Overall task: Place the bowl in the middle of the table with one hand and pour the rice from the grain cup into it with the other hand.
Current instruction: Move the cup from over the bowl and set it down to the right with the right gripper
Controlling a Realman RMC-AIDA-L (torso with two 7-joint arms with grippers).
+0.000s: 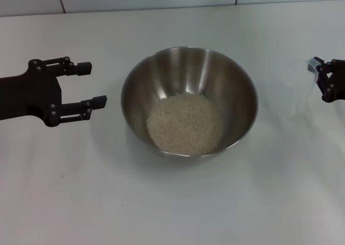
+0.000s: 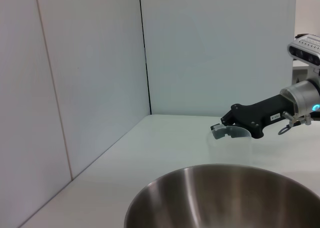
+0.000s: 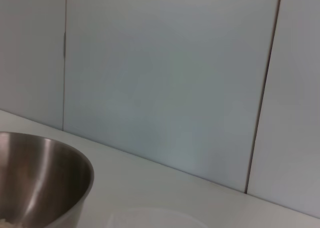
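Observation:
The steel bowl (image 1: 188, 99) stands upright in the middle of the white table (image 1: 172, 207) with a heap of rice (image 1: 186, 122) in its bottom. My left gripper (image 1: 92, 84) is open and empty, just left of the bowl, with a small gap to the rim. My right gripper (image 1: 322, 81) is far right of the bowl at the picture's edge, shut on the translucent grain cup (image 1: 312, 66). The left wrist view shows the bowl's rim (image 2: 225, 198) close by. Beyond it, the right gripper (image 2: 225, 127) holds the cup (image 2: 232, 133) low over the table. The bowl's side also shows in the right wrist view (image 3: 45, 178).
Pale wall panels (image 2: 90, 77) close off the far edge of the table and one side. Nothing else stands on the table around the bowl.

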